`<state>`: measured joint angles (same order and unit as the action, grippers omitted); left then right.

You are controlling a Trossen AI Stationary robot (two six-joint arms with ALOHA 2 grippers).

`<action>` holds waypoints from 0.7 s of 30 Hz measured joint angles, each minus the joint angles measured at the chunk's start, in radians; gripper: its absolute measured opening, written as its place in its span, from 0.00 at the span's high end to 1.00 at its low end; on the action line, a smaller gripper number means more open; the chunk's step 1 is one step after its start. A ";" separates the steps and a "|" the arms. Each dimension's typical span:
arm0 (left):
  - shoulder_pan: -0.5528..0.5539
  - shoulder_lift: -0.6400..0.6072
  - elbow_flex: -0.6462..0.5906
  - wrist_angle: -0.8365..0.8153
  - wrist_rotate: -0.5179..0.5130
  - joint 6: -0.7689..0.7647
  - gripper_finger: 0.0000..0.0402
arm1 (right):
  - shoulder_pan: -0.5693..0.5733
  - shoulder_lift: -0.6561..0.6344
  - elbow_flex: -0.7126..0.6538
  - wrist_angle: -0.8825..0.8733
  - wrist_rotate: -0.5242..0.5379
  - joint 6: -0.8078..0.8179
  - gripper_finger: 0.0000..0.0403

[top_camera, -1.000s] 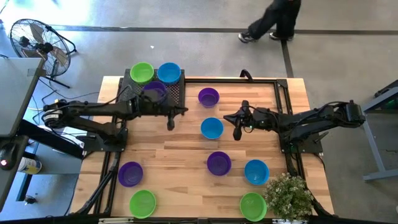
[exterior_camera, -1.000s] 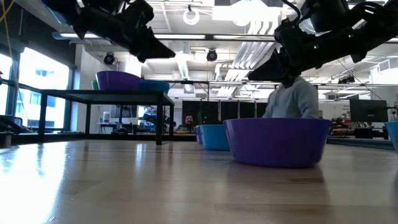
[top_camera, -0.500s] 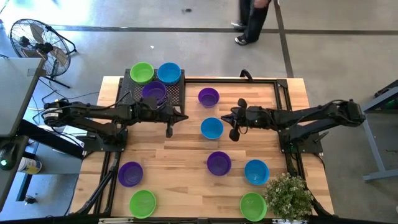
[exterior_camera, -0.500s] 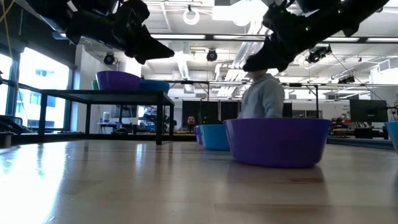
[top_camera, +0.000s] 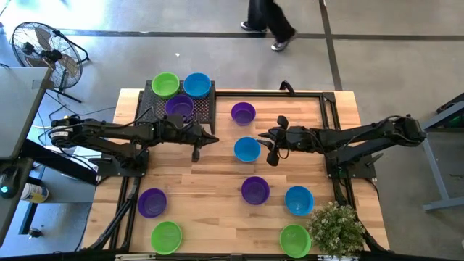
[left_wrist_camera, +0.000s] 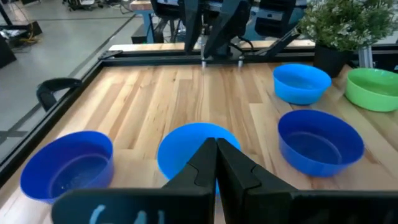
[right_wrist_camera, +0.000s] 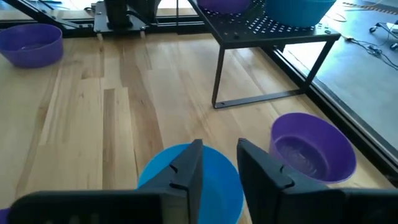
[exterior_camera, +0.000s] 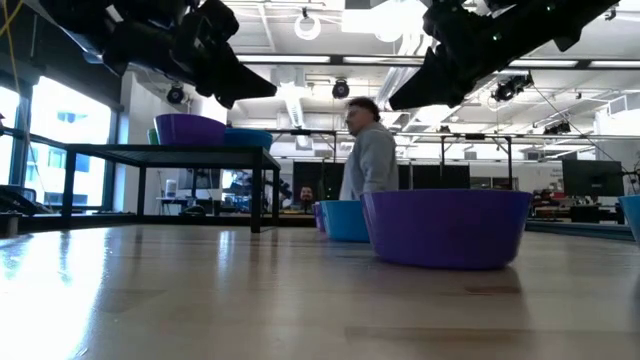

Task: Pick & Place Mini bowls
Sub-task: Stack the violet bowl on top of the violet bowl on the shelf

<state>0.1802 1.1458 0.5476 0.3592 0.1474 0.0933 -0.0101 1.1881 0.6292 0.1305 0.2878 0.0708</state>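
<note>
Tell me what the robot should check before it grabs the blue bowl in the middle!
1. Right hand open: ok, a gap shows between its fingers.
2. Right hand near the blue bowl: not yet, it is held high above the table.
3. Bowl empty and upright: ok.
4. Left hand out of the way: cannot tell, it is shut and points at the same bowl from the other side.
5. Room on the black rack: cannot tell, three bowls sit there.

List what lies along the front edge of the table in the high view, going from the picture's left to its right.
Purple bowl → lime green bowl → second purple bowl → second lime green bowl → blue bowl → potted plant.
</note>
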 joint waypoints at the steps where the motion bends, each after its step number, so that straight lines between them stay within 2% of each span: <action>1: 0.000 0.000 0.000 -0.004 0.001 0.000 1.00 | 0.000 0.000 0.000 0.000 -0.005 0.000 0.77; 7: 0.000 0.000 0.000 -0.022 0.018 0.000 1.00 | 0.000 0.000 0.000 -0.031 -0.012 0.008 0.72; 13: -0.007 0.000 0.000 -0.034 0.027 0.001 1.00 | 0.000 0.000 0.000 -0.030 -0.012 0.007 0.72; 21: -0.119 0.001 0.001 -0.072 -0.075 0.007 1.00 | -0.008 0.002 -0.006 -0.046 -0.105 0.007 0.72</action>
<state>0.0617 1.1469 0.5491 0.2875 0.0723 0.1005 -0.0181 1.1904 0.6228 0.0844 0.1825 0.0780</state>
